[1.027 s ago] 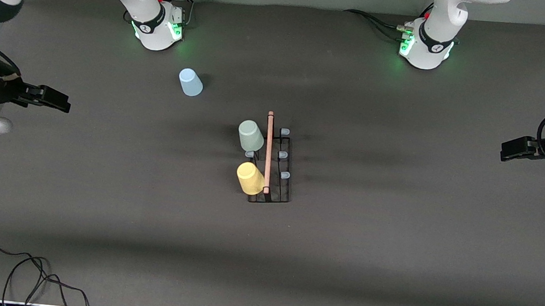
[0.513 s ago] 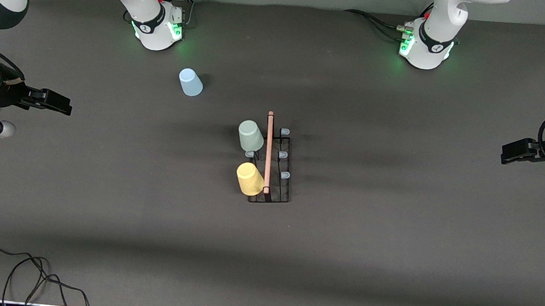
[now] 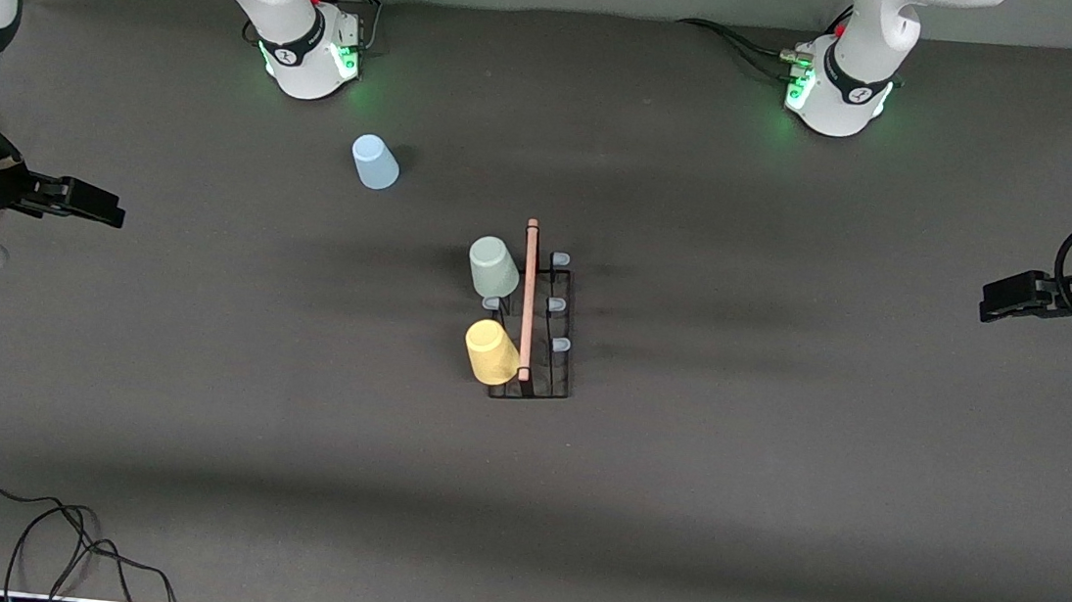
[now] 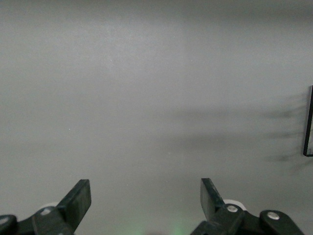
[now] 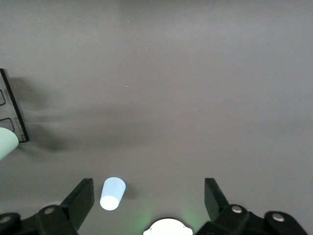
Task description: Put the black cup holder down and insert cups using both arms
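The black cup holder [image 3: 554, 342] stands mid-table, its wooden rod handle [image 3: 527, 300] on top. A pale green cup [image 3: 493, 267] and a yellow cup [image 3: 492, 352] sit upside down on its pegs, on the side toward the right arm's end. A light blue cup [image 3: 374, 163] stands upside down alone on the mat, near the right arm's base. My right gripper [image 3: 117, 210] hangs open and empty over the right arm's end of the table. My left gripper [image 3: 986, 303] hangs open and empty over the left arm's end. In the right wrist view the blue cup [image 5: 113, 193] shows between my open fingers [image 5: 80, 198], well below them.
Both arm bases [image 3: 309, 53] [image 3: 841, 94] stand along the table edge farthest from the front camera. A loose black cable [image 3: 32, 528] lies at the near corner toward the right arm's end. The holder's edge [image 4: 309, 122] shows in the left wrist view.
The right gripper has drawn back slightly toward its end of the table. The left arm, the holder and the cups have not moved.
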Robot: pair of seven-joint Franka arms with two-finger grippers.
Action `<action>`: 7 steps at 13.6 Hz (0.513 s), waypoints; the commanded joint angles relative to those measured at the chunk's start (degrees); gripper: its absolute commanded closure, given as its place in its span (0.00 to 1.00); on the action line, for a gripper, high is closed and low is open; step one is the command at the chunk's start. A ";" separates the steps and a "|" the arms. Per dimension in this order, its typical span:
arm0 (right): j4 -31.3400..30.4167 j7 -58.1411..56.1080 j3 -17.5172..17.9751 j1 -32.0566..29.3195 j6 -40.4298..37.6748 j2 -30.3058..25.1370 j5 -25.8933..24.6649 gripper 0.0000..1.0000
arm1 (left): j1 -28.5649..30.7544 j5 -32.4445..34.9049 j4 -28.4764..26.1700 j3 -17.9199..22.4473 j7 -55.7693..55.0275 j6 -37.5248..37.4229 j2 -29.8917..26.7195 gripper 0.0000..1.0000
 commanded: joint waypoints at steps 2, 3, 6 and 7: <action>-10.30 -0.81 16.40 -15.66 5.06 -8.81 -2.80 0.00 | -0.14 -0.73 -0.75 0.31 0.02 0.24 -1.31 0.00; -14.25 -0.81 19.31 -18.93 7.86 -11.45 -2.80 0.00 | -0.14 -0.64 -0.66 0.39 -0.07 0.24 -1.31 0.00; -20.61 -1.95 19.96 -19.58 14.29 -15.16 -2.89 0.00 | -0.14 -0.64 -0.66 0.39 -0.07 0.24 -1.40 0.00; -20.27 -1.86 19.87 -19.14 14.57 -14.73 -2.98 0.00 | -0.14 -0.64 -0.66 0.31 -0.07 0.33 -1.40 0.00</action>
